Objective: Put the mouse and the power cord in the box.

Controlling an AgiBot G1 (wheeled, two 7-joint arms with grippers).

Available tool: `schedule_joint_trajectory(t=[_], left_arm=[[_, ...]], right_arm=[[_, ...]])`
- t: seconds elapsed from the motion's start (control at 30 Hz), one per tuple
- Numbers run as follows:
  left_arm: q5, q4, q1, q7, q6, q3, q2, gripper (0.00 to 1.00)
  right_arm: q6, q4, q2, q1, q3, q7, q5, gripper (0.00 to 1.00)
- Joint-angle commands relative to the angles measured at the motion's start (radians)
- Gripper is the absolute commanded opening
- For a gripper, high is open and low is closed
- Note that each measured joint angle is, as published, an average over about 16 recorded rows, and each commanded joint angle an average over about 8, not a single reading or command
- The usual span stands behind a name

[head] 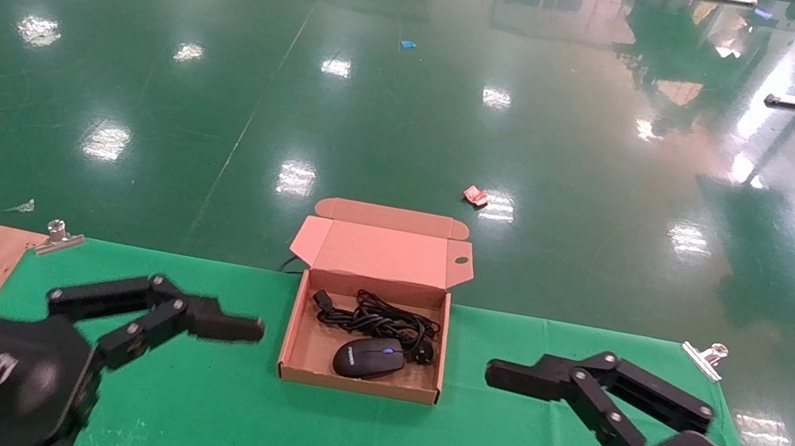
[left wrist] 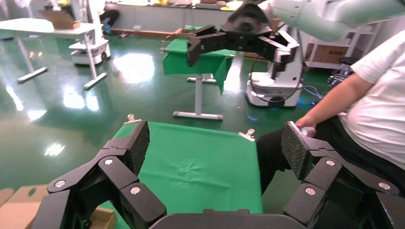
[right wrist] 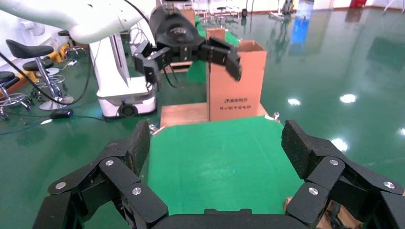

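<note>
Lying inside the box are mouse and power cord; both tools spread, empty.

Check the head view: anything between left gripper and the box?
Nothing. In the head view only bare green cloth separates the open left gripper from the box.

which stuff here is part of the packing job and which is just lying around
Part of the job:
- box, lid open
- mouse, inside the box
- power cord, inside the box behind the mouse

Just lying about:
- red scrap on the floor
- blue scrap on the floor
- metal clips at the table edge
</note>
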Motion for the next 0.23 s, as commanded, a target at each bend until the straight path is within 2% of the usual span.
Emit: schedule_joint_trajectory(t=[0.03,0.23], left_arm=[[-0.007,-0.020,0.012,-0.023,0.013,-0.018,-0.006,1.00],[-0.011,-0.024,0.015,-0.024,0.017,-0.023,-0.008,1.00]], right_arm=[[-0.019,0.015,0.018,-0.014,0.024,0.008,0.022,1.00],[-0.022,0.018,0.021,-0.017,0.028,0.008,0.026,1.00]])
